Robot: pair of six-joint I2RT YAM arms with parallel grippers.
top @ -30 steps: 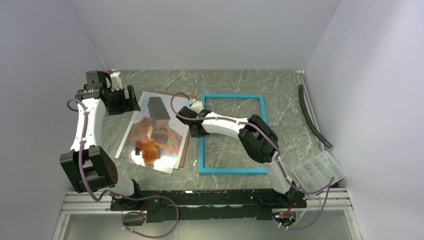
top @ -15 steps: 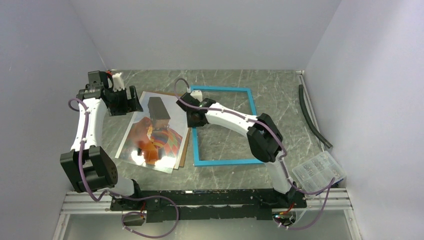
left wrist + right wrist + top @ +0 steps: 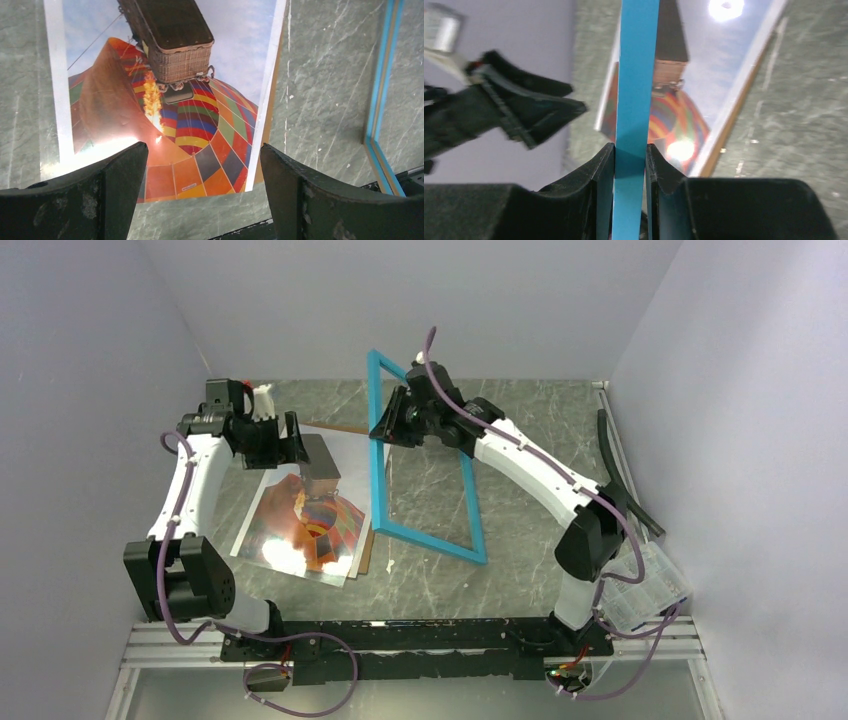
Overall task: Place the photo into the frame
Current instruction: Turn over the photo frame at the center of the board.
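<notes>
While the right gripper (image 3: 630, 150) grips one long rail of the frame (image 3: 378, 465), the frame stands tilted on its right edge. The photo (image 3: 305, 530) lies flat beside it on a brown board (image 3: 258, 172). The left gripper (image 3: 202, 165) hovers above the photo, jaws released. The next move probably calls for holding the frame upright on one edge. The right wrist view shows the fingers pinching the rail.

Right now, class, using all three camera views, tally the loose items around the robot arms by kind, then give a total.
photo: 1
frame: 1
brown backing board: 1
clear plastic box: 1
black hose: 1
Total: 5
</notes>
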